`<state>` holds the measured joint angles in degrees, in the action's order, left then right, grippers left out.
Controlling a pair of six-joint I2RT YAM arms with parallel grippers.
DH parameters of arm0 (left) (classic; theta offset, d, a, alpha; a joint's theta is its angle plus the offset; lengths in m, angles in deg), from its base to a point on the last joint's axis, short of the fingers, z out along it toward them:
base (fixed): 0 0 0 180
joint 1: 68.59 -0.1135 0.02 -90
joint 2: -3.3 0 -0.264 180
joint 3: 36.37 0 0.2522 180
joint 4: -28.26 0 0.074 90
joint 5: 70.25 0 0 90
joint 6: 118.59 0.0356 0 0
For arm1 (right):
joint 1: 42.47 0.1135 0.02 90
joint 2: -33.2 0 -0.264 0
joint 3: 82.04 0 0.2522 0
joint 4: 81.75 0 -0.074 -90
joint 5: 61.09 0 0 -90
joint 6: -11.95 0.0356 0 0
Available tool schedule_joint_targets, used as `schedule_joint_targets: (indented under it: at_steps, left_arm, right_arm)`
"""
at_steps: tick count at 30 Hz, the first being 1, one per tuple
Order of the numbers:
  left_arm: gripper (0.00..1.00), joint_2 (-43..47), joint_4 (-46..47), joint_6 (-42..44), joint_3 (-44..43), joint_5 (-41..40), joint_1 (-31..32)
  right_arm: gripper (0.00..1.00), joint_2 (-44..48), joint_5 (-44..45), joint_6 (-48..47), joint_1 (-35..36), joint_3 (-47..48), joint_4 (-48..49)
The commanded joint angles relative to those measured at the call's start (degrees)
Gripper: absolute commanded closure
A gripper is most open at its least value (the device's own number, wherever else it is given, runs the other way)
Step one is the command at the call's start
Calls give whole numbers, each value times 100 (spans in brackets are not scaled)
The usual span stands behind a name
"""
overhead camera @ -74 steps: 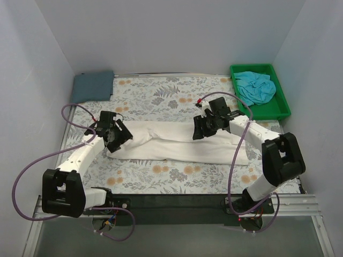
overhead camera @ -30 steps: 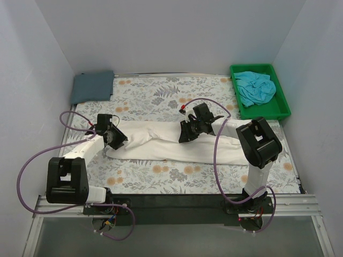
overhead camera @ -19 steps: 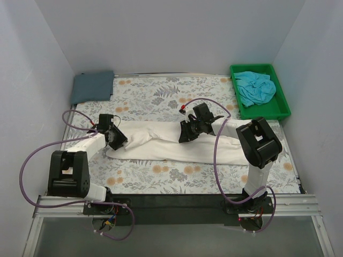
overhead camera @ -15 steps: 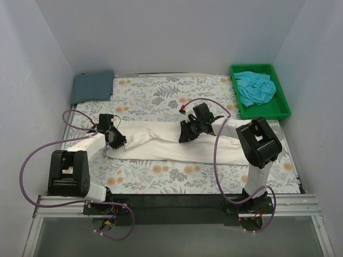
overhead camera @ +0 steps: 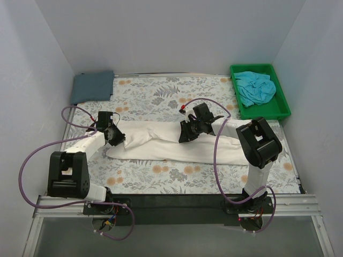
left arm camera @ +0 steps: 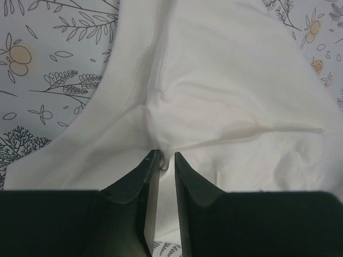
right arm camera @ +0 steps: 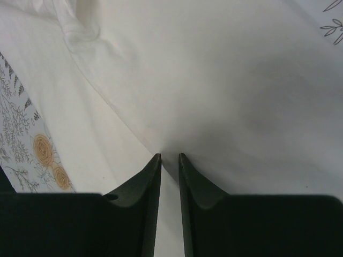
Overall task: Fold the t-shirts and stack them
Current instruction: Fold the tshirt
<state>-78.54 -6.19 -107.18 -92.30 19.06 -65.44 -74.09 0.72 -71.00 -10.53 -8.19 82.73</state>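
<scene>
Start at the far left corner of the desk, where the slate blue-grey t-shirt [overhead camera: 92, 87] lies folded flat on the floral cover [overhead camera: 161, 96], well apart from the work and not in your way. The left gripper [overhead camera: 113, 138] sits at the left end of the cream-white t-shirt [overhead camera: 177, 144], its jaws narrow with a small pucker of cloth nipped between the tips, close to a stitched seam. This shirt lies across the middle of the desk as a long folded band, no print showing. Treat it as light, limp and quick to crease. It will likely sag and drag on the cover wherever you are not holding it, so I judge a thin pinch may slip or lift only the top layer. Take hold at the edges or seams, through every layer, and keep both ends level. Near the middle, the right gripper [overhead camera: 185, 136] is down on the cloth too, jaws narrow on a ridge of fabric that runs straight into the gap. The right arm lies across the shirt's right part and its purple cable [overhead camera: 215, 155] loops over the cloth, so watch for snagging. At the far right, the turquoise t-shirt [overhead camera: 256, 88] waits crumpled in the green tray [overhead camera: 278, 111], clear of this fold.
</scene>
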Motion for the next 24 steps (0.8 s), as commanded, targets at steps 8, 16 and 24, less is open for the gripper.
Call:
schedule_joint_targets:
  at_steps: [8, 16, 24]
  left_arm:
    - [80, 160, -120, 160, -177, 16, -17]
    - [76, 327, -252, 124, -186, 60, 0]
    - [76, 187, -260, 177, -195, 60, 62]
  right_arm:
    - [76, -3, 234, -186, 49, -103, -527]
    - [76, 6, 252, -186, 49, -130, -545]
    - [76, -12, 243, -178, 49, -95, -545]
